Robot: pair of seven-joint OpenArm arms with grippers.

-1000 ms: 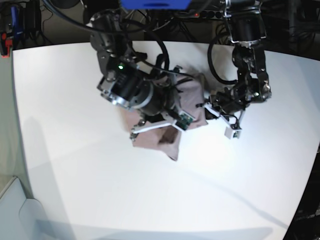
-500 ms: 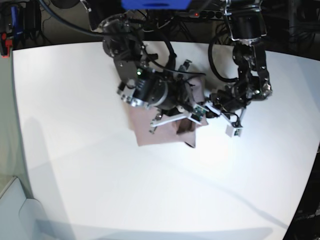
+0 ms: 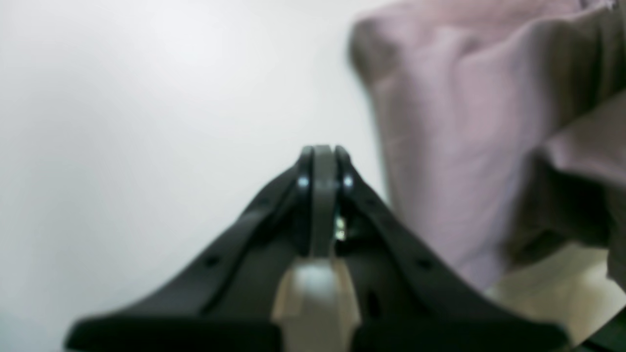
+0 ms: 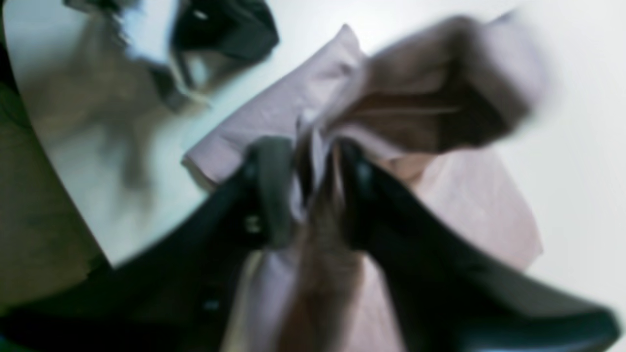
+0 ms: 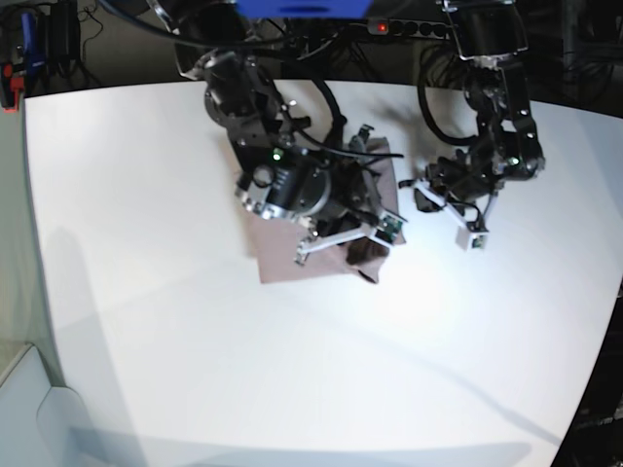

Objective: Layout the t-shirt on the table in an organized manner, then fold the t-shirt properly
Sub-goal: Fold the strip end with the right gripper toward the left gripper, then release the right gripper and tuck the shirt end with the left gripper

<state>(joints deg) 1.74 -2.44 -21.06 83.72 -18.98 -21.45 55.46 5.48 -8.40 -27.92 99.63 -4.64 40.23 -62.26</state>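
Right gripper [image 4: 305, 161] is opening on a bunched fold of the dusty mauve cotton t-shirt [image 4: 440, 195], its two black fingers [image 4: 269, 181] letting go of cloth that rises between them; the right wrist view is blurred, so finer detail of the grip is unclear. From the fingers, a loose flap of the shirt stands up toward one o'clock, while a flatter folded panel runs out toward ten o'clock and more cloth spreads toward four o'clock onto the matte white tabletop [image 4: 577, 122].

In the base view the right gripper [image 5: 362, 233] sits over the shirt's right-hand edge, and the t-shirt [image 5: 282, 258] lies as a compact folded patch under the arm, a little above the middle of the tabletop [image 5: 146, 292].

Left gripper [image 3: 322, 161] has its fingers pressed together with nothing between them. It hangs over bare tabletop [image 3: 146, 98], with the rumpled edge of the t-shirt [image 3: 450, 122] just beside it at two o'clock, apart from the fingertips. In the base view the left gripper [image 5: 428, 195] lies at three o'clock of the shirt, close to its edge.
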